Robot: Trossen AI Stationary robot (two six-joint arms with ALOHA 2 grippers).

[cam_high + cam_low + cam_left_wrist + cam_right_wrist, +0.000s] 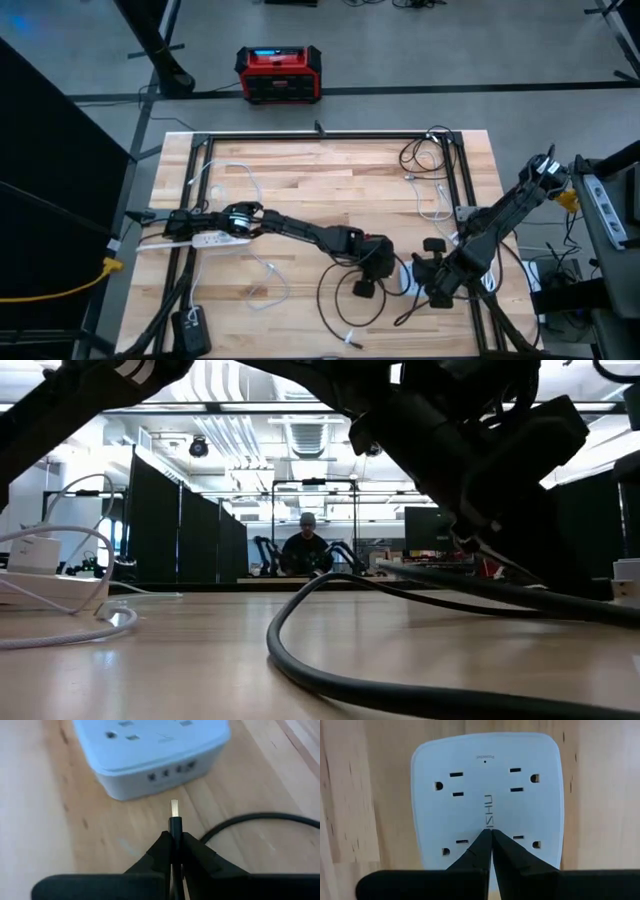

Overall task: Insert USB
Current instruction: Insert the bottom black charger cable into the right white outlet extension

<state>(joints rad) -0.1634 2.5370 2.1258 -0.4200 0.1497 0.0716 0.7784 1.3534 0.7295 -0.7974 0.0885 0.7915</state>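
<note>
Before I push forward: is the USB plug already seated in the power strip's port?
No: the USB plug in the left gripper sits short of the power strip, bare wood between them.

"SHU" lettering on white power strip (487, 795) face.

Your right tool (491, 832) hangs straight over a white power strip (487, 780), its two dark fingers (472, 852) pressed together with the tips touching over the strip's face. You see four outlets on that face, two either side of a printed middle line. The strip lies flat on the wooden bench (365, 795).
</note>
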